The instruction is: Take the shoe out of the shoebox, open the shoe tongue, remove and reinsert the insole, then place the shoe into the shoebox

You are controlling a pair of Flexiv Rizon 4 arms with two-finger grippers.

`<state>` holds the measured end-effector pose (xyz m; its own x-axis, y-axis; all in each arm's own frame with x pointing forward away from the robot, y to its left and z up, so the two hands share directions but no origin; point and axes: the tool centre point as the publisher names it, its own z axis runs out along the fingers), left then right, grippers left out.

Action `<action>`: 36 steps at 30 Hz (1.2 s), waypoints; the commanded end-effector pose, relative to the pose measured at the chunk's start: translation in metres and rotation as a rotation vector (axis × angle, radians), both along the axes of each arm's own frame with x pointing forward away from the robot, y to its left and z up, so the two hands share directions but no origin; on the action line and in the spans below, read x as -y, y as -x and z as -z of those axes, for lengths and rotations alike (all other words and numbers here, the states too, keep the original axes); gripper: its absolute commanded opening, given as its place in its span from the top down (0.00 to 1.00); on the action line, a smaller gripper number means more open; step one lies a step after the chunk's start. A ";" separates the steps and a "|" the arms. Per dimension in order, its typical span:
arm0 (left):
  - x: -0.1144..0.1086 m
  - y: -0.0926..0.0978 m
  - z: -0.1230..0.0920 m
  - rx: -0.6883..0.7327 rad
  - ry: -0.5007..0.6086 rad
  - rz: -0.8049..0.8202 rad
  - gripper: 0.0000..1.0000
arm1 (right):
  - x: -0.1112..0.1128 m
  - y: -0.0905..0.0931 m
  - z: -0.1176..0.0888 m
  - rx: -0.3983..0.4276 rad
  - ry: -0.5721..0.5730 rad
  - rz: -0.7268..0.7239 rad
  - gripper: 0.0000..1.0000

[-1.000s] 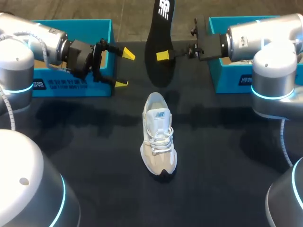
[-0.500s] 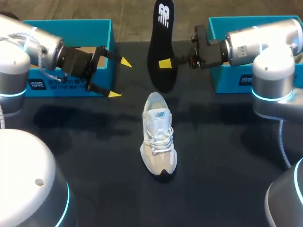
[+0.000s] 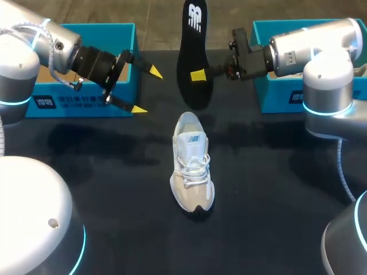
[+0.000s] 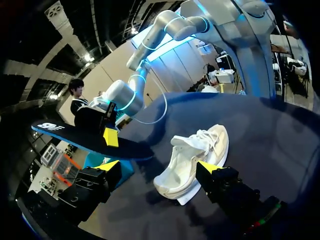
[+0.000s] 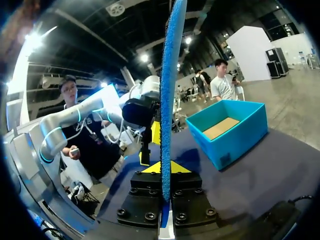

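One insole in right pincer; shoe tabled.

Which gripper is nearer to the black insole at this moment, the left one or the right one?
Right. The right gripper is shut on the insole, one finger on each face. The left gripper is open and apart from it, beside the left shoebox.

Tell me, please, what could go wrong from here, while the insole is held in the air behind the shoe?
1. The right jaws pinch the thin insole at one edge only; it may slip or twist.
2. Nothing holds the shoe; pushing the insole in could shove or tip it.
3. The open left jaws hang near the left shoebox; a careless move might knock it.
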<state>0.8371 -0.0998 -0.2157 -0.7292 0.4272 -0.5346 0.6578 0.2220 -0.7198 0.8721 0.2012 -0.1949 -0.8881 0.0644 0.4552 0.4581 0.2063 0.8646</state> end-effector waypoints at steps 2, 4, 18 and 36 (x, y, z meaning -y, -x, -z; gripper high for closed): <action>0.000 0.000 0.000 0.001 -0.002 0.000 0.00 | -0.002 -0.001 0.000 0.000 0.001 0.001 1.00; 0.000 0.000 0.003 -0.004 -0.018 -0.004 0.00 | -0.002 -0.001 0.000 0.000 0.001 0.001 1.00; -0.001 0.003 0.025 -0.119 -0.203 -0.038 0.00 | 0.003 -0.002 0.020 0.096 -0.023 -0.072 1.00; -0.008 0.028 0.055 -0.214 -0.308 -0.295 0.00 | -0.008 0.006 0.058 0.056 -0.051 -0.168 1.00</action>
